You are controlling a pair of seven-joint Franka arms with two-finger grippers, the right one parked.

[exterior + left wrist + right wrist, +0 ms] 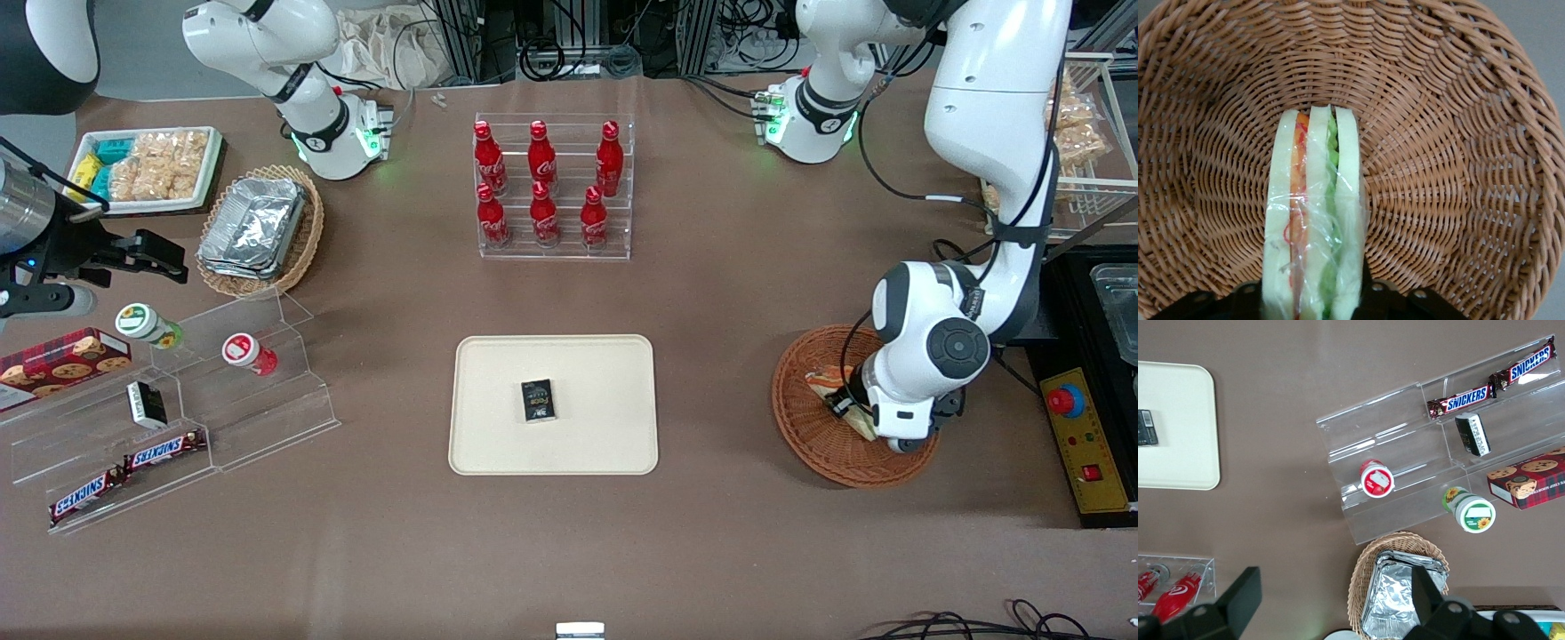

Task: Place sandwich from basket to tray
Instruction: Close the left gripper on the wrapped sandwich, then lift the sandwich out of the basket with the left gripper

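Note:
The sandwich point(1315, 220) is a clear-wrapped white wedge with orange-red and green filling stripes, standing on edge in the reddish-brown wicker basket point(1458, 167). My left gripper point(1313, 293) is shut on it, one black finger point(1248, 303) pressed against each bread face. In the front view the gripper point(845, 407) is down inside the basket point(805, 436), and only a corner of the sandwich point(827, 380) shows beside the wrist. The cream tray point(498, 444) lies flat at the table's middle, toward the parked arm from the basket.
A small black packet point(537, 400) lies on the tray. A clear rack of red bottles point(553, 187) stands farther from the front camera than the tray. A clear stepped stand point(178, 418) with snacks is toward the parked arm's end. A yellow control box point(1086, 440) lies beside the basket.

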